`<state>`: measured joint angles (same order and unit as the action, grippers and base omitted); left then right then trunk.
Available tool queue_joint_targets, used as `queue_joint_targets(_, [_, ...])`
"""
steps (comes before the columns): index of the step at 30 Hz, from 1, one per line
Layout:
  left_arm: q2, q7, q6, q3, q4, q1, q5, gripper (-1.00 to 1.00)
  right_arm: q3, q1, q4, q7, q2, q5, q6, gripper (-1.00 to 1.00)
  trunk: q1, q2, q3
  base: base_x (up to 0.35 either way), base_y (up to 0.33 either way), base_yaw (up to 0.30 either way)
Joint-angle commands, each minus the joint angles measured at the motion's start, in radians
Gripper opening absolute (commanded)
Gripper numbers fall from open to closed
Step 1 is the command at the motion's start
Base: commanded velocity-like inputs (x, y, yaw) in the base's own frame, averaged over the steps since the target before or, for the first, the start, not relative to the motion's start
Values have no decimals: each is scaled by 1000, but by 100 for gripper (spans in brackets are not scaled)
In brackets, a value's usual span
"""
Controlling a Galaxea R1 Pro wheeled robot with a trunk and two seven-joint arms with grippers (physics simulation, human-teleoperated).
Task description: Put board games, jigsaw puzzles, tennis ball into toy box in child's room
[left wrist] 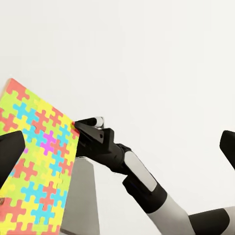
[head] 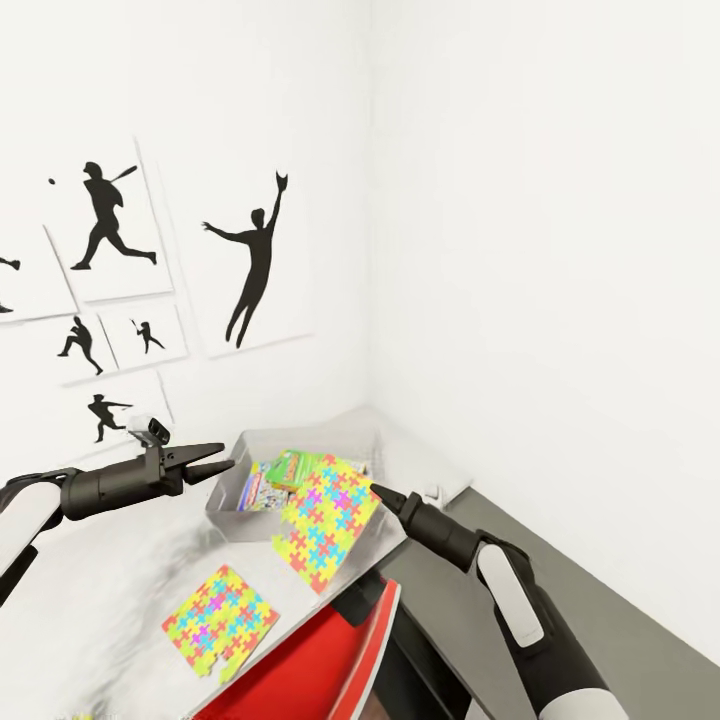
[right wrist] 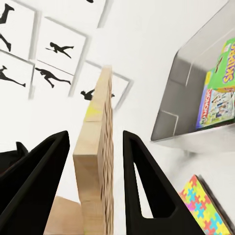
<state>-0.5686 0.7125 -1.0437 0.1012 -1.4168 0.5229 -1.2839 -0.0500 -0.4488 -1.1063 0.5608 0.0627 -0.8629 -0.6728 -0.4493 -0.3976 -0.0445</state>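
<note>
Jigsaw puzzle (head: pixel 328 520) is pinched at one edge by the right gripper (head: pixel 378 491), tilted over the toy box (head: pixel 232 492) rim; board games (head: pixel 285 472) lie inside. Left gripper (head: pixel 222 462) hovers beside, fingers spread, empty. Second puzzle (head: pixel 221 618) waits on the table (head: pixel 110 590). Step judged: depositing; next, lower and release.

Held jigsaw puzzle (head: pixel 328 520): interlocking pieces in yellow, red, cyan, green, pink; its edge is pale raw wood in the right wrist view. Second puzzle (head: pixel 220 618), flat near the table's front edge: same bright mix. Toy box (head: pixel 232 490): pale grey walls; inside it, a green-edged board game (head: pixel 296 468) and a white multicoloured one (head: pixel 254 486). Table (head: pixel 110 580): pale grey, glossy top. Grippers black: right gripper (head: pixel 378 492), left gripper (head: pixel 222 464); forearms white and black. Wall prints (head: pixel 110 232): black baseball silhouettes on white. Red panel (head: pixel 300 665) under the table's front edge.
</note>
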Motion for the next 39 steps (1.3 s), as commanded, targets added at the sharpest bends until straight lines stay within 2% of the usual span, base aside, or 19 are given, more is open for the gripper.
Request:
queue_joint_targets(1, [-1, 4, -3, 2, 1, 2, 0, 100, 2, -1, -4, -2, 0, -4, -7, -100, -1, -2, -2, 13, -11, 258])
queue_joint_targets(18, [-1, 4, -3, 2, 1, 2, 0, 100, 3, -1, -10, 0, 0, -4, -7, -100, -1, -2, -2, 41, 29, 275])
queue_joint_targets(39, [-1, 4, -3, 2, 1, 2, 0, 100, 4, -1, -9, 0, 0, -3, -7, -100, -1, -2, -2, 85, 29, 15])
